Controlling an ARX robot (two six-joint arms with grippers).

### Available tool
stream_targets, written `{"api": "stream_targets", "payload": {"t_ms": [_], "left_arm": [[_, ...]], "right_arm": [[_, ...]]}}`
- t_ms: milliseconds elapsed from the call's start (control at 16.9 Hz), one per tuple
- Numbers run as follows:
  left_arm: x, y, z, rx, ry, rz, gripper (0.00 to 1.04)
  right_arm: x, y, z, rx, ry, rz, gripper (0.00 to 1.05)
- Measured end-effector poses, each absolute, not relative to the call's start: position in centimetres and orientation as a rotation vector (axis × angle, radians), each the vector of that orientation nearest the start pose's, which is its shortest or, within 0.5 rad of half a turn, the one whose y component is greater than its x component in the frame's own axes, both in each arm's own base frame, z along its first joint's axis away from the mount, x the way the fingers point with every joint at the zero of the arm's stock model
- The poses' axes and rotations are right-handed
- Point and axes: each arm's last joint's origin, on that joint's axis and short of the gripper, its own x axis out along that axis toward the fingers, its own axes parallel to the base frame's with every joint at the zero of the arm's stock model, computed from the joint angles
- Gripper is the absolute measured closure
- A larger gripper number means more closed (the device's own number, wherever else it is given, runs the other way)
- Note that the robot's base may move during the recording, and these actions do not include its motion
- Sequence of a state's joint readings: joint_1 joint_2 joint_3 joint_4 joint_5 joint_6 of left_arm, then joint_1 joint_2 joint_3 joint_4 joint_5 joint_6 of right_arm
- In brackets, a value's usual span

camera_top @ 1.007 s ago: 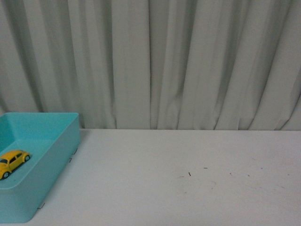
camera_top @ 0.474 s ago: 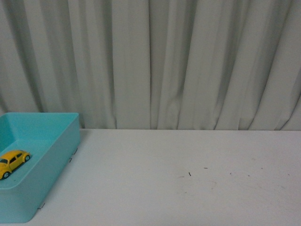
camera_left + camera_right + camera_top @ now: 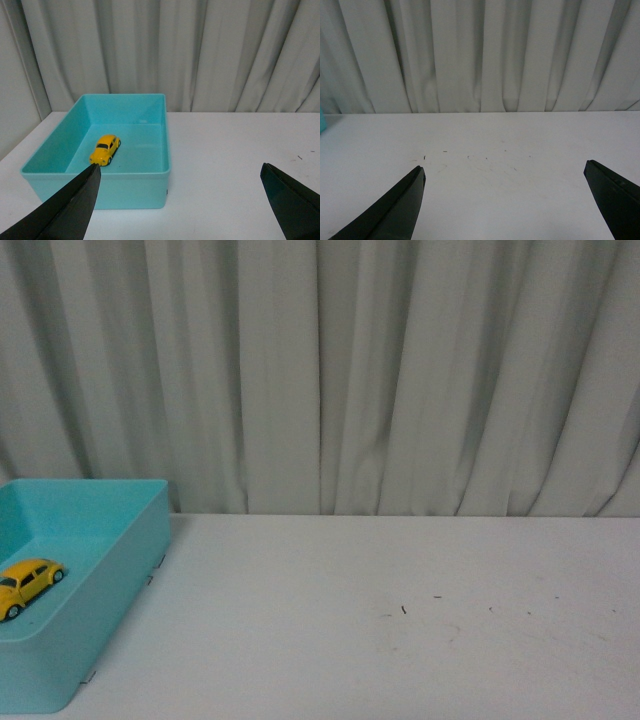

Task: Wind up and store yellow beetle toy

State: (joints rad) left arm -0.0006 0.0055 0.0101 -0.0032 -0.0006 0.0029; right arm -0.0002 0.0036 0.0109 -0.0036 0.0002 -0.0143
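Observation:
The yellow beetle toy (image 3: 27, 583) sits on its wheels on the floor of a turquoise bin (image 3: 120, 570) at the table's far left. It also shows in the left wrist view (image 3: 105, 149), inside the bin (image 3: 150, 176). My left gripper (image 3: 180, 172) is open and empty, held back from the bin's near wall, above the table. My right gripper (image 3: 504, 172) is open and empty over bare table to the right. Neither arm shows in the front view.
A white table (image 3: 400, 630) with a few small dark marks (image 3: 403, 610) runs to a grey curtain (image 3: 380, 370) at the back. A sliver of the bin (image 3: 321, 122) shows at the edge of the right wrist view.

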Motion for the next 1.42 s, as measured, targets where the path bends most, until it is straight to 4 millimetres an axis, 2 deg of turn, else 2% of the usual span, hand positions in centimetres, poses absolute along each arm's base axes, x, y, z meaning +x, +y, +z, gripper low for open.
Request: {"api": "stream_targets", "payload": {"t_ms": [1422], "left_arm": [[9.75,0.0,16.6,0.003,0.0,0.0,0.07]], "right_arm": [[9.72,0.0,16.66,-0.014,-0.004,0.0,0.07]]}}
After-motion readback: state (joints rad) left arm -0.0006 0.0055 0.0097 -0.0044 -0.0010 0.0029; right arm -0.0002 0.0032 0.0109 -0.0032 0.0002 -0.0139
